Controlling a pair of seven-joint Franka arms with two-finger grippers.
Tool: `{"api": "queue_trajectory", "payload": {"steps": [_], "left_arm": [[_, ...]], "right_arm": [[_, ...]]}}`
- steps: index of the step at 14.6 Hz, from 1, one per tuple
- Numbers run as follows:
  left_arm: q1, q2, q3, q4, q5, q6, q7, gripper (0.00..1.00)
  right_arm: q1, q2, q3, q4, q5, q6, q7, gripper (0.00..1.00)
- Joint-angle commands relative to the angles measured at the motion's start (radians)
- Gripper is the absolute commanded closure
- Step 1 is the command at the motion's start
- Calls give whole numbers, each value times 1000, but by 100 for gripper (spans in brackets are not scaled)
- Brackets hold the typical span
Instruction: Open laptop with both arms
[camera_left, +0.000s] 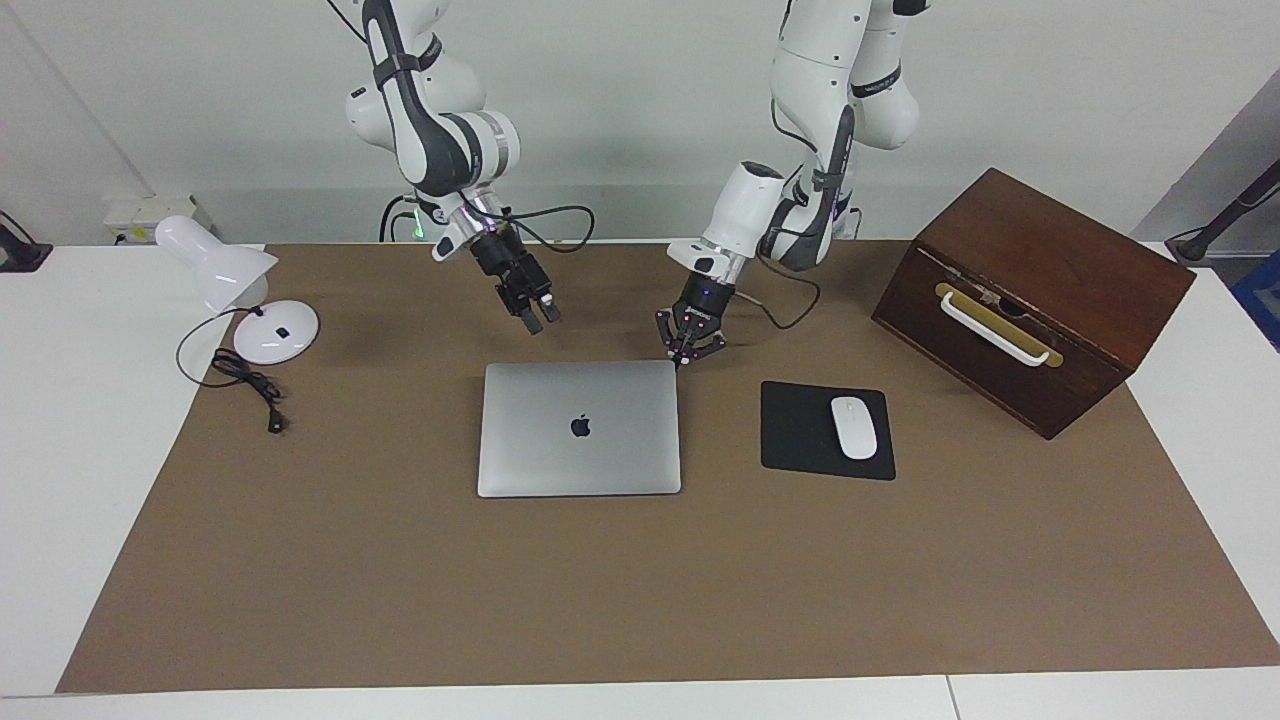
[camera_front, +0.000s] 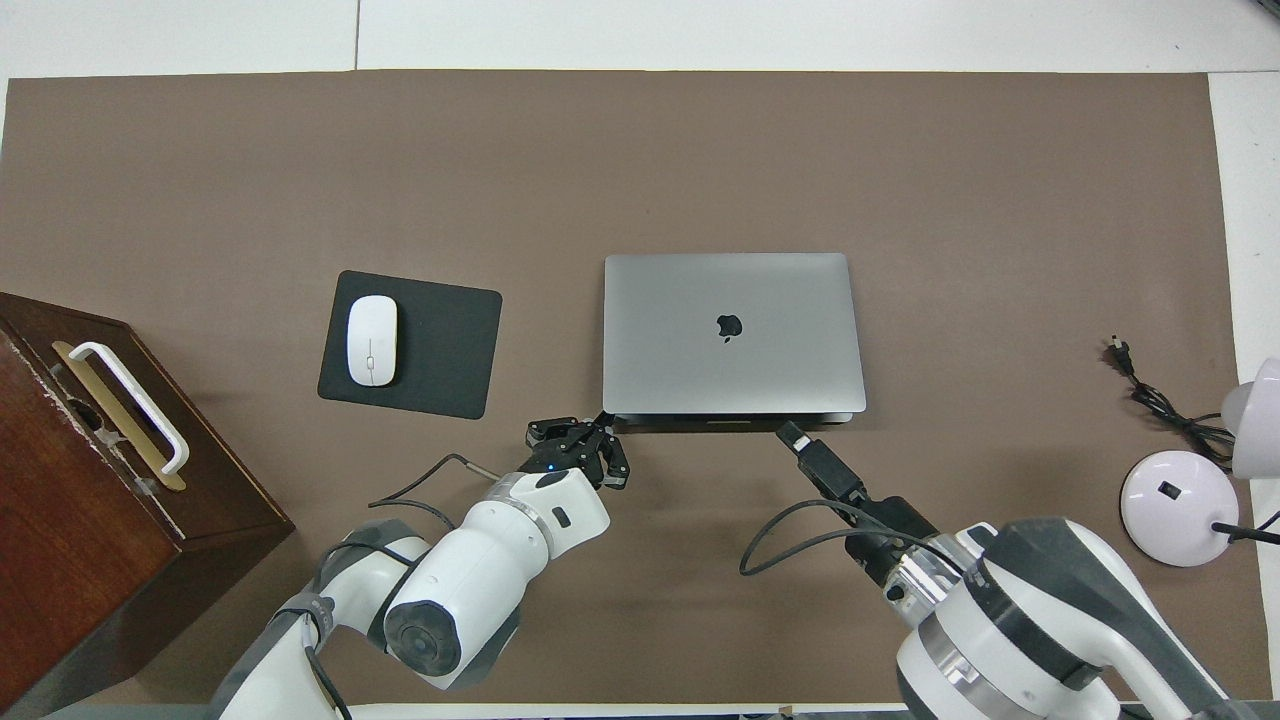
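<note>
The silver-grey laptop (camera_left: 600, 450) (camera_front: 700, 360) lies closed and flat on the brown mat, its apple logo up. My left gripper (camera_left: 682, 362) (camera_front: 603, 420) is shut, links splayed. Its tip is down at the laptop's corner that is nearest the robots and toward the left arm's end; whether it touches the corner I cannot tell. My right gripper (camera_left: 538, 320) (camera_front: 790, 432) hangs tilted in the air over the mat, just off the laptop's robot-side edge, and holds nothing.
A black mouse pad (camera_left: 800, 432) with a white mouse (camera_left: 853, 427) lies beside the laptop toward the left arm's end. A tilted brown wooden box (camera_left: 1040, 270) with a white handle stands past it. A white desk lamp (camera_left: 250, 300) and its cable (camera_left: 250, 385) sit at the right arm's end.
</note>
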Motion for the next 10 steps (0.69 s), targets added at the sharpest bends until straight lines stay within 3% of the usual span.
{"api": "queue_trajectory", "payload": {"steps": [1, 6, 10], "left_arm": [[-19, 30, 11, 29, -13, 22, -5, 100], [-20, 62, 11, 52, -15, 22, -5, 100], [-25, 88, 11, 78, -15, 22, -5, 100]], "right_arm": [[-36, -79, 3, -89, 169, -75, -128, 0], [-36, -22, 3, -91, 170, -117, -128, 0], [-53, 90, 3, -42, 170, -185, -154, 0]]}}
